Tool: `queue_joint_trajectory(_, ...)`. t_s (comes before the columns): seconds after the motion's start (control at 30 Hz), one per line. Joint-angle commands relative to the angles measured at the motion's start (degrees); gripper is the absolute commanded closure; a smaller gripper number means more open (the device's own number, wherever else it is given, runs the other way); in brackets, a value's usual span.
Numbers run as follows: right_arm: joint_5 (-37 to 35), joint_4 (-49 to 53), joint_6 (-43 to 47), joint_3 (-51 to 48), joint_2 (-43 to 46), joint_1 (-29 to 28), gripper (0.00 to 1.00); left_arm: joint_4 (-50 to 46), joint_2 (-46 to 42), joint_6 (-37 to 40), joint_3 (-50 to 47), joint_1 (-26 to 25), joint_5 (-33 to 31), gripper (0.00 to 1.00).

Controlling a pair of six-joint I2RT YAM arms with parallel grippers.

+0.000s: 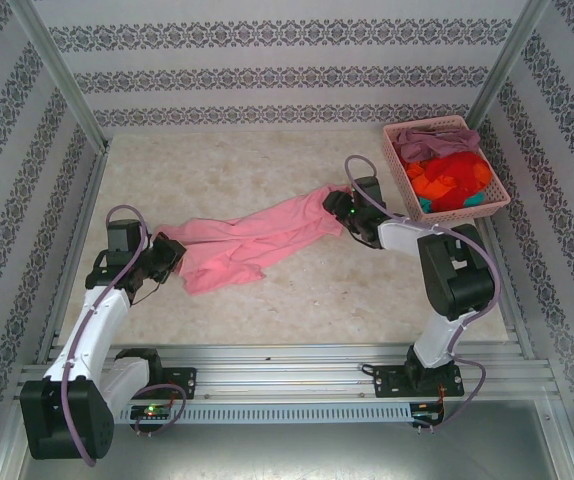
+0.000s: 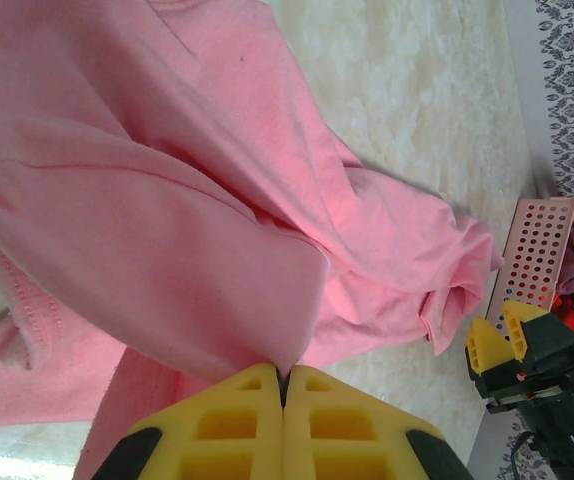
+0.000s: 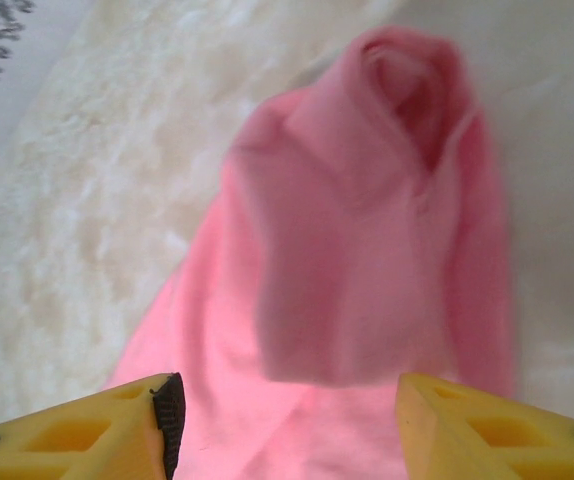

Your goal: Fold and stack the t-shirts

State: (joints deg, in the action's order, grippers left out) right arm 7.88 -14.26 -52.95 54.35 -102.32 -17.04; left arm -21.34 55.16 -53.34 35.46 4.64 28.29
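1. Presently, the light pink soft-cloth t-shirt [image 1: 252, 240] lies unfolded on the pale marbled tabletop [image 1: 217, 170]. It is stretched in a rumpled diagonal band between the two arms.
2. The left gripper [image 2: 283, 375] is clenched on a fold at the shirt's near-left end. The right gripper [image 3: 287, 395] is released, its yellow fingers wide apart over the bunched far-right end and pinching nothing.
3. With only one end held, a pull from the left arm would probably drag the shirt into a rope rather than spread it flat.
4. The far end is rolled on itself, so a grab there may catch several layers and lock in a twist.
5. The left wrist view shows the pinch itself, which the overhead view hides. The overhead view shows the pink lattice plastic basket [image 1: 399, 165] at the far right, holding the dusty mauve shirt [image 1: 437, 140], orange-red shirt [image 1: 452, 180] and teal shirt [image 1: 425, 203].
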Motion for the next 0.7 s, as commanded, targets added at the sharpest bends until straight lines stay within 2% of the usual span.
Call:
queue_joint_trajectory(0.0,2.8,-6.3,-5.4,0.0,-2.8,-0.6,0.41,1.4,0.0,1.2,-0.3,0.8,0.6,1.0)
queue_joint_trajectory(0.4,3.6,-10.7,-9.8,0.5,-7.0,5.5,0.4,0.8,-1.5,1.0,-1.0,1.0,0.0,1.0)
queue_joint_trajectory(0.67,5.2,-15.9,-13.9,-4.4,-3.8,2.1,0.41,1.4,-0.6,0.9,-0.7,1.0,0.1,1.0)
